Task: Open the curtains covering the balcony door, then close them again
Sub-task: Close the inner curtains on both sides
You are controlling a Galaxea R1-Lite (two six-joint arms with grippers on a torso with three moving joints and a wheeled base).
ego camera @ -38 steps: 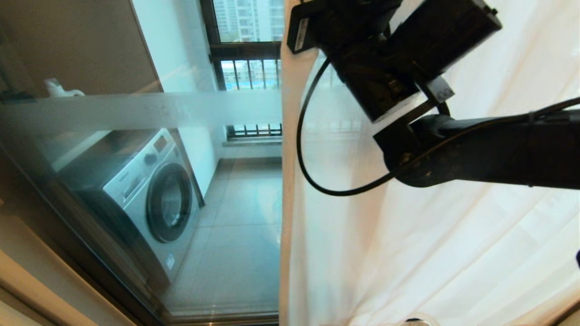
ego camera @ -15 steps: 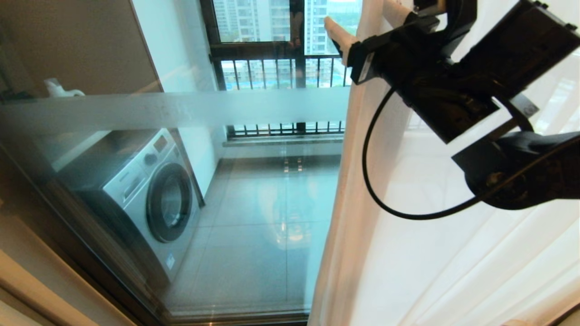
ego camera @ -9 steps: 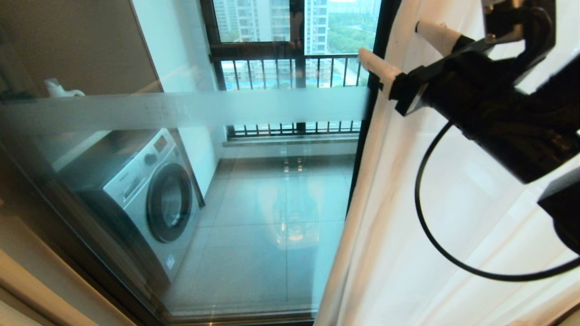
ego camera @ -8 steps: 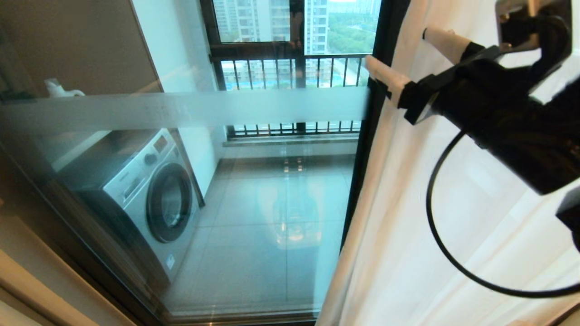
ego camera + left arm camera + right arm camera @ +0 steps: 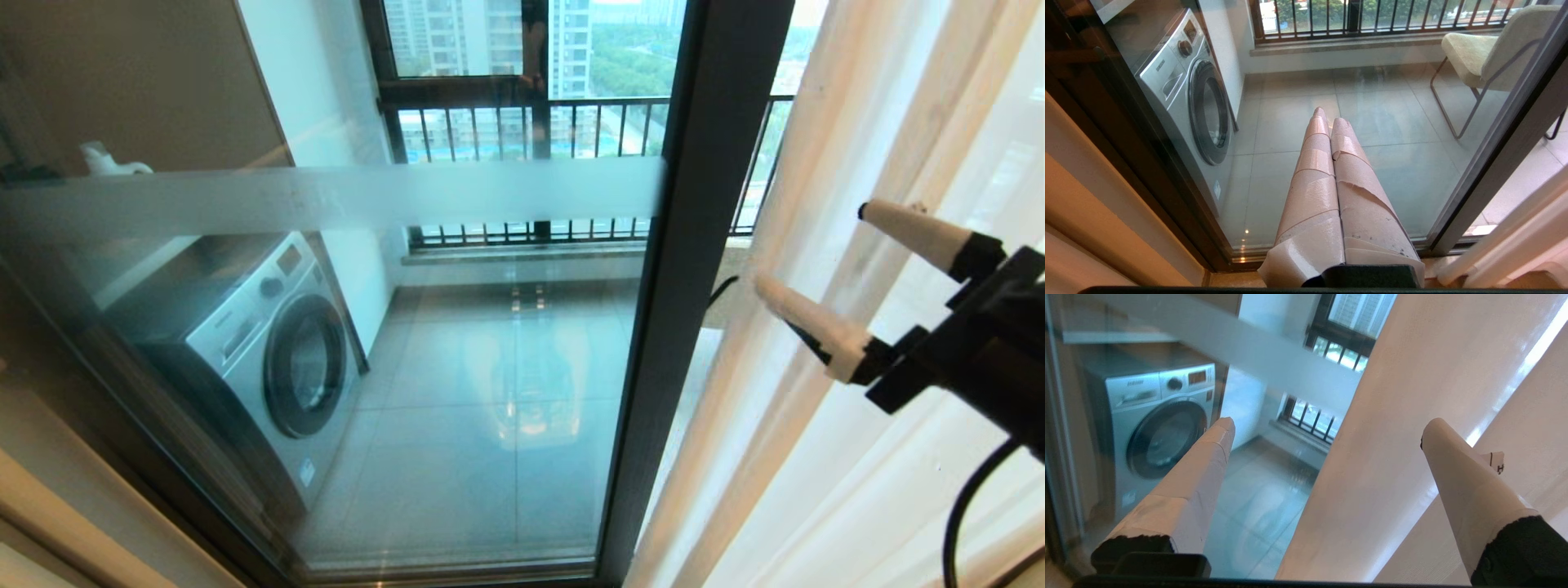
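Note:
The balcony door point(image 5: 694, 269) has clear glass, a frosted band and a dark upright frame. It also fills the left wrist view, where the balcony door point(image 5: 1502, 171) frame slants past. The sheer white curtains point(image 5: 824, 457) hang bunched to the right of that frame, leaving the left glass panel bare. My right gripper point(image 5: 816, 249) is open in front of the curtains' left edge. In the right wrist view my right gripper point(image 5: 1329, 425) straddles a curtain fold point(image 5: 1384, 457) without clamping it. My left gripper point(image 5: 1327, 116) is shut and empty, low before the glass.
Behind the glass stand a silver washing machine point(image 5: 269, 351) on the left and a pale chair point(image 5: 1486, 49) on the right. A black-barred railing window point(image 5: 522, 122) closes the balcony's far side. A tan drape point(image 5: 1098, 228) hangs at the door's left edge.
The curtains' edge has travelled right, baring the door's dark frame. My right gripper has stayed open and dropped lower to the right. The left arm has not moved.

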